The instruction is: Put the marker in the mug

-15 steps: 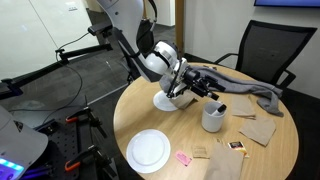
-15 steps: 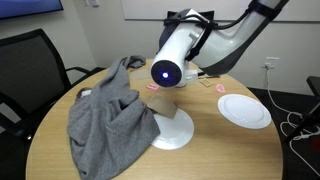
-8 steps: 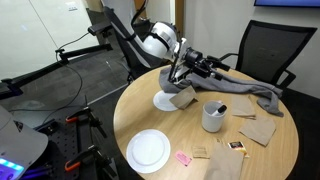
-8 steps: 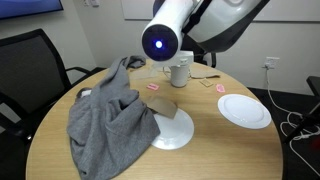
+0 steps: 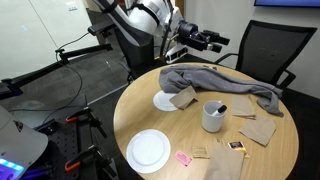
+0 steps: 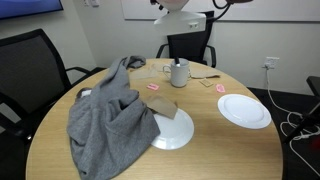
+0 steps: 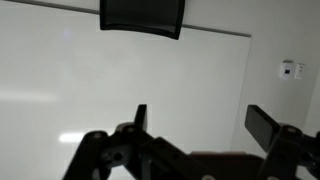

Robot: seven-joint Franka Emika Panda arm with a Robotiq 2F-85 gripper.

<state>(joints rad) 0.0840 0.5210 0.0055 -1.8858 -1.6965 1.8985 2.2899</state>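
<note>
Marker (image 5: 220,108) stands inside the mug (image 5: 212,119), its dark tip just over the rim, on a round wooden table (image 5: 130,115). A white plate (image 5: 148,150) lies nearer the front edge, well apart from the mug. Behind the mug, a second plate (image 5: 165,101) is partly covered by a brown napkin (image 5: 183,96) and a grey cloth (image 5: 222,82). Farther back, the gripper (image 5: 220,42) hangs high above the table's far side (in the wrist view its fingers (image 7: 268,122) stand wide apart, holding nothing). A black chair (image 5: 265,52) sits behind.
</note>
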